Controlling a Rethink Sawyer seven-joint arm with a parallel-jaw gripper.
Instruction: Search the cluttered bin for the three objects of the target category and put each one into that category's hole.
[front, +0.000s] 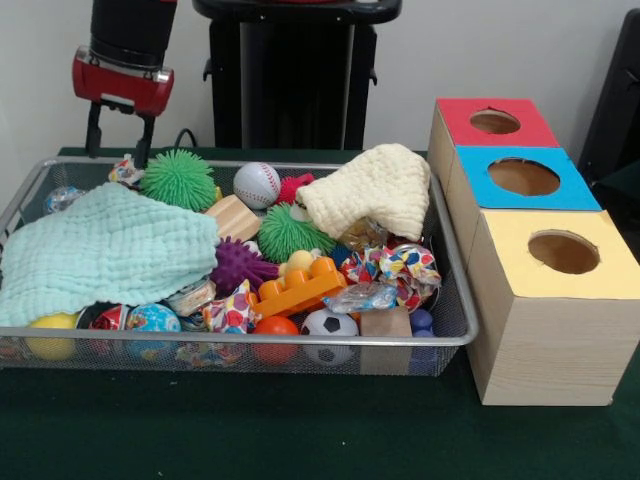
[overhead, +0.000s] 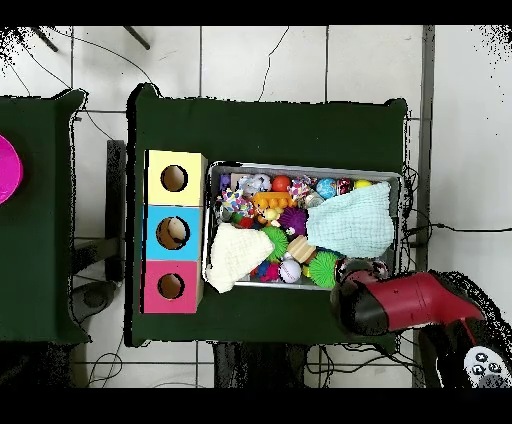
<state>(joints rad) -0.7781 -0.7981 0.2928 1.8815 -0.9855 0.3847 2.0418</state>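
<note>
Here claw (front: 120, 140) open, empty | over bin (front: 455, 300) far corner | hole (front: 495, 121) well apart

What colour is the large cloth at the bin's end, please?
Pale mint green cloth, clearest in the front view.

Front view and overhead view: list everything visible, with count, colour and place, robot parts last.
Bin: one, silver wire mesh, on the green table.
Cloths: two; mint cloth over the bin's left part in the front view, cream cloth at its far right.
Spiky balls: three; two green, one purple.
Baseball: one, white, far side of the bin.
Soccer ball: one, black and white, near rim.
Toy brick: one, orange, centre.
Wooden boxes: three, beside the bin; red-topped box farthest in the front view, blue-topped box in the middle, yellow-topped box nearest.
Gripper: one, red and black, open, above the bin's far left corner.
</note>
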